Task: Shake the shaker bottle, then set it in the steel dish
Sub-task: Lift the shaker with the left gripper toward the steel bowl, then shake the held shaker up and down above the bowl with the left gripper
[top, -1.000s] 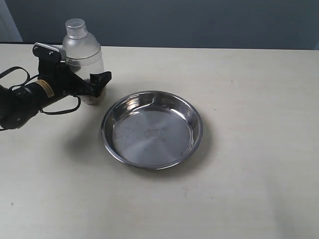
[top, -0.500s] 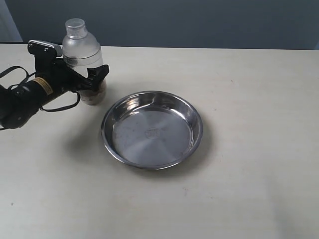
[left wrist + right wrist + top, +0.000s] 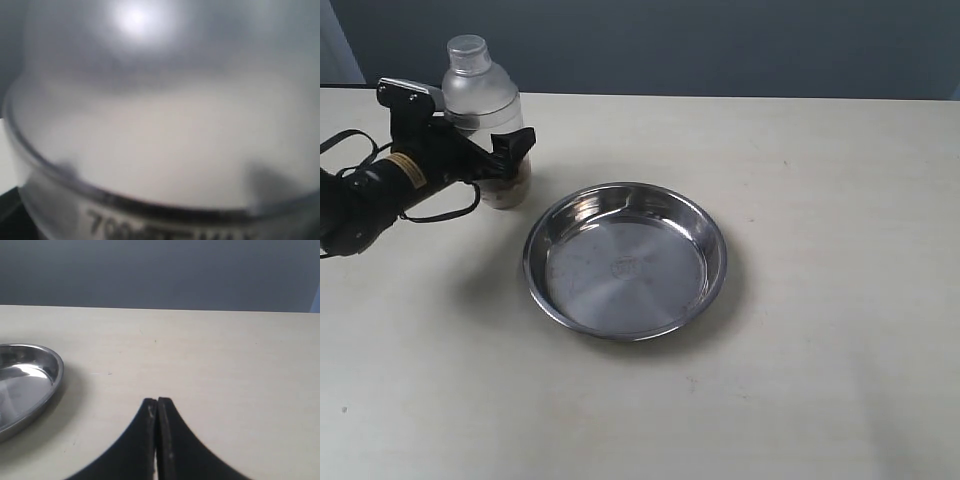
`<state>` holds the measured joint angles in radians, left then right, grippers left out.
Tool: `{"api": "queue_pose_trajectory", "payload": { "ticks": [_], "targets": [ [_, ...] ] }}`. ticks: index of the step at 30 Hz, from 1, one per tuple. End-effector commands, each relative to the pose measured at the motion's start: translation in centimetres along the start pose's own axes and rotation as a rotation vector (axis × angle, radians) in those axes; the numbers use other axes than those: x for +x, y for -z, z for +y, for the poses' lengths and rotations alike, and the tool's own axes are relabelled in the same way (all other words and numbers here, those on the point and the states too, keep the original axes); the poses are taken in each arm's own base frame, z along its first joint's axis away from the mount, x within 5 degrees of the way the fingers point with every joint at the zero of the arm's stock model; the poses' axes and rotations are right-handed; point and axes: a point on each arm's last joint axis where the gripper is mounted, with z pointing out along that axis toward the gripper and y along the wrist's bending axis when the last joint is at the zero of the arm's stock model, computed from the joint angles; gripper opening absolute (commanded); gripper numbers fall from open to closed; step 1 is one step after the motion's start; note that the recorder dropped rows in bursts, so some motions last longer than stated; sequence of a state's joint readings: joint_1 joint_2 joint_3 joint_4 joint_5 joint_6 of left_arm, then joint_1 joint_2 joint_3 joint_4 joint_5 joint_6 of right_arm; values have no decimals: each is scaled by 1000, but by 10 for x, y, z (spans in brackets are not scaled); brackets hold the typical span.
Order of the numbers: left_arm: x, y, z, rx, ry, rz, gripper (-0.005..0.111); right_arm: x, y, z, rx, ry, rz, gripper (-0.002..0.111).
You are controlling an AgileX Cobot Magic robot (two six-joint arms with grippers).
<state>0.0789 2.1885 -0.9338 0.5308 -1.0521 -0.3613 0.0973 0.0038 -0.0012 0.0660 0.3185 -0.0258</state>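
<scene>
The shaker bottle (image 3: 482,100) stands upright at the far left of the table, frosted, with brown granules at its base. My left gripper (image 3: 485,130) reaches in from the left and grips the bottle's middle; its near finger (image 3: 518,143) presses on the bottle's front, while the far one is hidden behind it. In the left wrist view the bottle's frosted wall (image 3: 160,125) with printed marks fills the whole picture. The steel dish (image 3: 620,270) lies to the bottle's right, with nothing in it. My right gripper (image 3: 157,402) is shut on nothing, and the dish's rim (image 3: 55,372) lies to one side of it.
The table is a pale beige surface with a dark blue-grey wall behind its far edge. A black cable (image 3: 350,140) loops from the left arm near the table's left edge. The right arm does not show in the exterior view.
The left gripper has risen a little along the bottle and drawn in on it. The bottle's top has shifted slightly left. The dish has not moved.
</scene>
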Motion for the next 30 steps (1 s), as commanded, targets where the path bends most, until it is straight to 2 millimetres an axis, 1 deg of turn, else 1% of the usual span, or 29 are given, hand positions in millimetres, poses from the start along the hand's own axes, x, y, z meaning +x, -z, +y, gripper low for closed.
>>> {"api": "queue_pose_trajectory", "payload": {
  "ticks": [1,4,10,13,15,17,19,20,22,24,25,26,27,28,29,30],
  "targets": [
    [-9,3,-4,6,35,45,0,-1,0,0,-3,2,-16,-1],
    [-48,12,-13,37,13,9,0,-1,0,0,-3,2,-16,-1],
    [-103,32,-38,172,-39,-46,0,-1,0,0,-3,2,-16,-1],
    [-124,47,-52,217,-69,-101,0,-1,0,0,-3,2,-16,-1],
    [-138,62,-63,252,-72,-159,0,-1,0,0,-3,2,-16,-1],
    [-146,77,-77,296,-68,-201,0,-1,0,0,-3,2,-16,-1],
    [-148,89,-95,336,-76,-214,0,-1,0,0,-3,2,-16,-1],
    [-146,94,-105,360,-74,-208,0,-1,0,0,-3,2,-16,-1],
    [-137,99,-128,425,-62,-184,0,-1,0,0,-3,2,-16,-1],
    [-123,102,-158,536,-69,-145,0,-1,0,0,-3,2,-16,-1],
    [-118,102,-171,571,-103,-134,0,-1,0,0,-3,2,-16,-1],
    [-114,103,-182,582,-176,-127,0,-1,0,0,-3,2,-16,-1],
    [-111,99,-185,508,-210,-116,0,-1,0,0,-3,2,-16,-1],
    [-108,95,-178,380,-190,-85,0,-1,0,0,-3,2,-16,-1],
    [-110,90,-165,192,-112,-82,0,-1,0,0,-3,2,-16,-1],
    [-112,87,-148,11,10,-102,0,-1,0,0,-3,2,-16,-1]
  ]
}}
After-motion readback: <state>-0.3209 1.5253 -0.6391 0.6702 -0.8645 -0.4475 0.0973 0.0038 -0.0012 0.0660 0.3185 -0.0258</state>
